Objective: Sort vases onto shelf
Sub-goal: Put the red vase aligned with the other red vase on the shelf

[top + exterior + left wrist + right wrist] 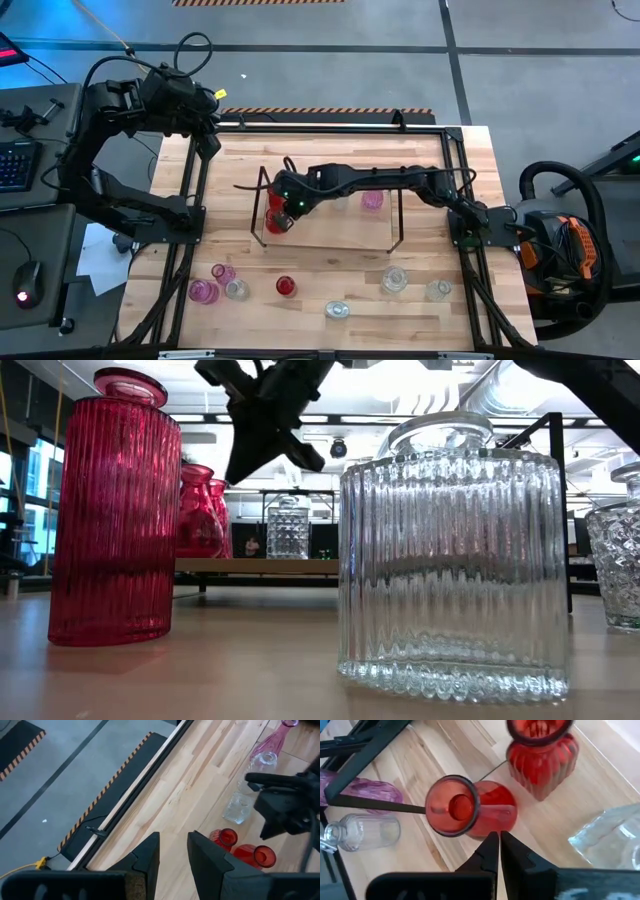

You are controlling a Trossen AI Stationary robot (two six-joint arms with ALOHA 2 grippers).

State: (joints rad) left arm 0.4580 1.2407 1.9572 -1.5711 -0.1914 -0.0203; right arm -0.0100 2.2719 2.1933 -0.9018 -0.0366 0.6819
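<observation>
The right end effector [495, 851], clenched on nothing, hangs over the shelf [330, 238], beside 2 upright red vases [470, 810] at its left end. 7 vases [285, 286] wait on the front worktop [330, 150], spread from left to right. Its wrist view shows the fingers clear of glass. The left end effector [172, 855], part-spread, waits at the far-left corner.

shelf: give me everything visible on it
The shelf is a low rack: a light wooden board with a thin black wire frame at each end, lying mid-table. Red vases stand at its left end, clear and pink ones further along. The shut right gripper hovers by the red ones, holding nothing.
</observation>
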